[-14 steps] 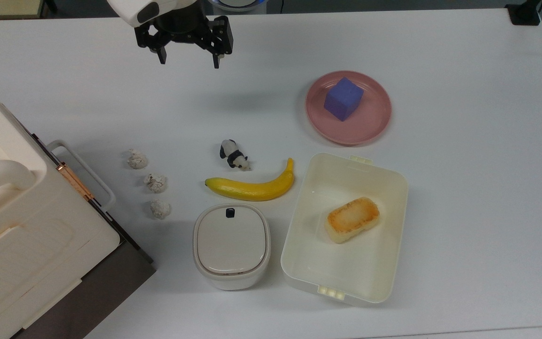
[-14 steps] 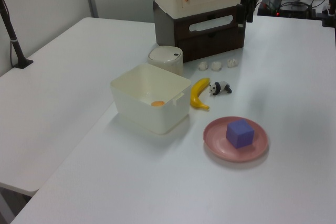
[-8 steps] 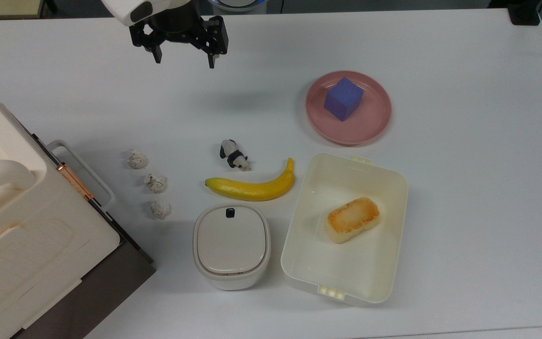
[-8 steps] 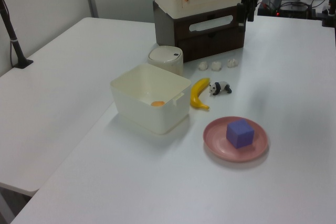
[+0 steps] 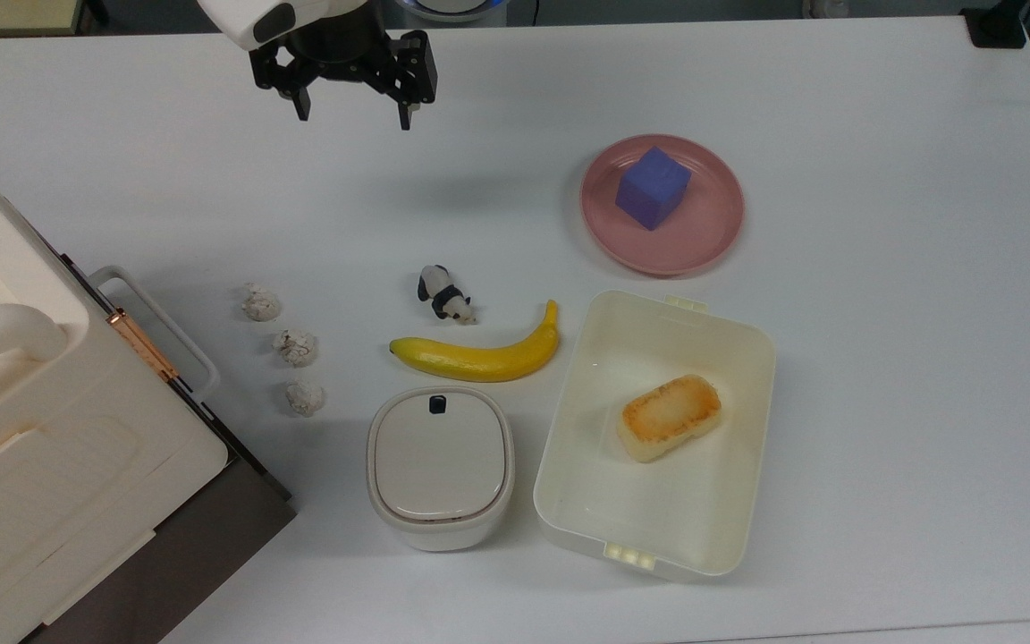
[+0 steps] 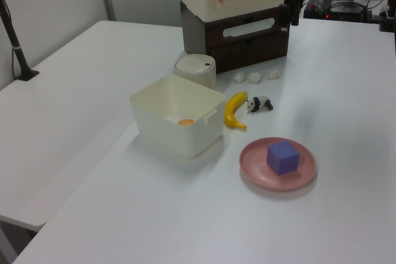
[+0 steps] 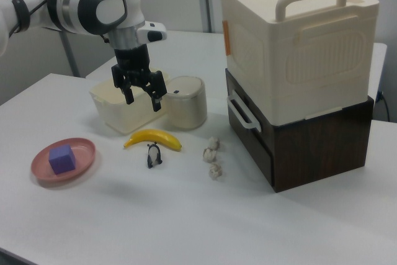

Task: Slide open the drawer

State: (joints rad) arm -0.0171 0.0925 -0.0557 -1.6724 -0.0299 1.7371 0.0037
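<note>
My black 2-finger gripper point(image 5: 352, 114) hangs in the air over the white table point(image 5: 882, 358), and my fingers point(image 7: 130, 95) are spread wide apart with nothing between them.

The drawer point(image 7: 291, 147), a dark brown wooden box front with a white loop handle point(image 5: 157, 329), is shut. It sits under the big cream plastic box with the thick rounded handle point(image 7: 298, 48). In the top view, the drawer handle is far from my fingers, down and to the top view's left of them. In the right view, the handle point(image 7: 243, 113) is on the right view's right of my gripper point(image 7: 142, 100), well apart from it and lower.

I use the drawer handle as my mark. 3 small crumpled white paper balls point(image 5: 296, 347) lie in a row just in front of it. Past them are a little black and white panda toy point(image 5: 445, 293) and a yellow banana point(image 5: 479, 355). Near the banana sits a round cream container with a lid point(image 5: 440, 465). Farther out is a white plastic tub point(image 5: 747, 358) with a toasted piece of bread point(image 5: 669, 416) inside. Farthest away is a pink round plate point(image 5: 712, 233) with a purple cube point(image 5: 653, 187) on it.
</note>
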